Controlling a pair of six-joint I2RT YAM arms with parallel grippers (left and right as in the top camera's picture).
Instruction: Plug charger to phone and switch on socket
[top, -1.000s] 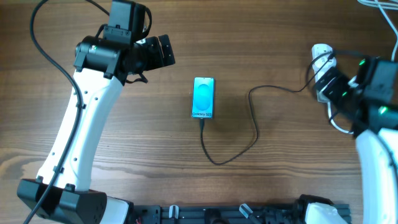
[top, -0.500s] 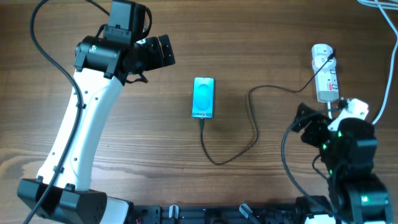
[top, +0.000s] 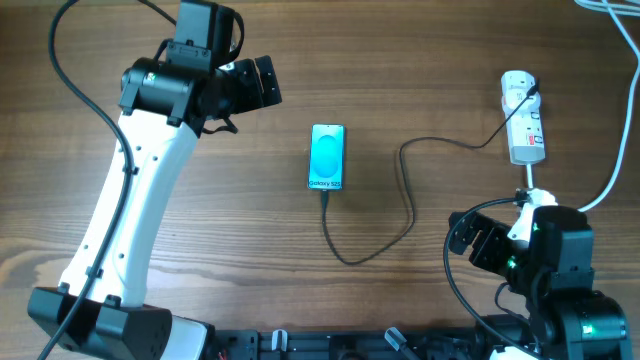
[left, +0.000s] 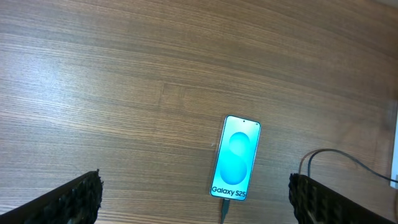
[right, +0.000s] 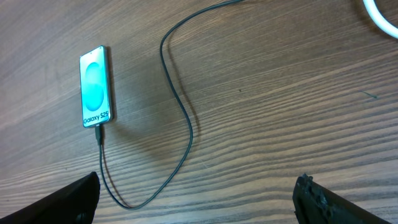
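Hovering left gripper (top: 263, 82) jaws apart, near phone (top: 327, 157); right gripper (top: 470, 238) jaws apart, arm folded near socket (top: 524, 120).

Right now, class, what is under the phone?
Only the wooden table shows around the phone, which lies flat, screen up. The charger meets its Galaxy end. Anything directly beneath is covered by the phone itself.

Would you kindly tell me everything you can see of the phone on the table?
The phone is a small, flat, glossy rectangle with rounded corners, lying face up near the middle of the wooden table. Its screen glows teal-blue with a lighter oval and dark "Galaxy S25" text at the end nearer the robot. The black charger cable is plugged into that end; nothing else touches it.
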